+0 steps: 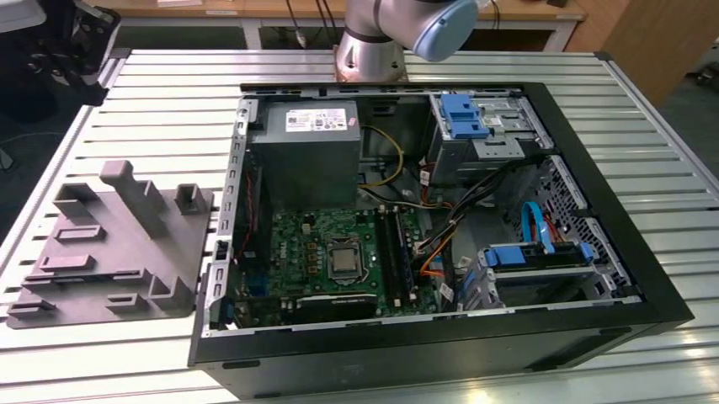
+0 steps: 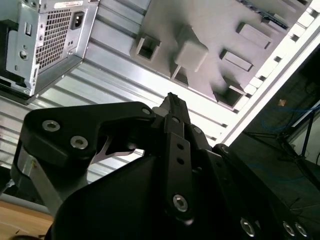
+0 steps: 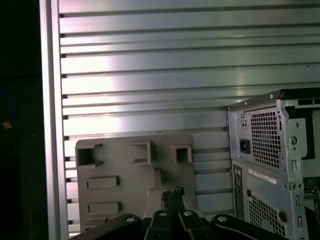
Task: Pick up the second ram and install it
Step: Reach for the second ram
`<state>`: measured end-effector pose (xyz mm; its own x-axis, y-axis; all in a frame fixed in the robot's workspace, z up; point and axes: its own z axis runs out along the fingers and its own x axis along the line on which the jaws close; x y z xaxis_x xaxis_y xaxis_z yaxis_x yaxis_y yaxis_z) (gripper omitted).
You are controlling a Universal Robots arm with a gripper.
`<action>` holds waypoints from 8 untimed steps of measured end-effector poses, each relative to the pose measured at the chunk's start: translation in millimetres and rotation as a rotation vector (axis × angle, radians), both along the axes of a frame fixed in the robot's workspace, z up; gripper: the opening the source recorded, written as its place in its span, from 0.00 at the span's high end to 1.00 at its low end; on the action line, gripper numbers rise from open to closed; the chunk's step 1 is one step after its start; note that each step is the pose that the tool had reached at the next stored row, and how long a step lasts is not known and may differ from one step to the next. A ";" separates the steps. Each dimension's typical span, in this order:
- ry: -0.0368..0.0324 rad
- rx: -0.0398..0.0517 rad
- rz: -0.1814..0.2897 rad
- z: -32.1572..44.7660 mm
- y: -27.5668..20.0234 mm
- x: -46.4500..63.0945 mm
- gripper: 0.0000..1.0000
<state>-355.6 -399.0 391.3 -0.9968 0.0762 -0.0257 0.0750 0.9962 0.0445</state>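
gripper (image 2: 171, 99) hangs closed, nothing between its tips, aimed at the grey fixture (image 1: 113, 252) on the exterior view's left of the case (image 1: 450, 353). second ram (image 2: 262, 14) (probably the thin dark strip at the fixture's edge) wants jaws opened and squared to its 2 long edges.

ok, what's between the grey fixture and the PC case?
Nothing, just bare table slats between the grey fixture and the PC case, clearest in the first wrist view; the exterior view shows the same gap.
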 end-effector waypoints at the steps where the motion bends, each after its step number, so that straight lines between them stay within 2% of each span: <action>1: 0.0000 0.0000 0.000 0.0 0.0 -2.7 0.90; 8: -0.0001 -0.0001 0.000 -0.3 0.0 -22.1 0.90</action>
<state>-377.7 -399.0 391.0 -0.9968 0.0762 -0.0258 0.0751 0.9962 0.0445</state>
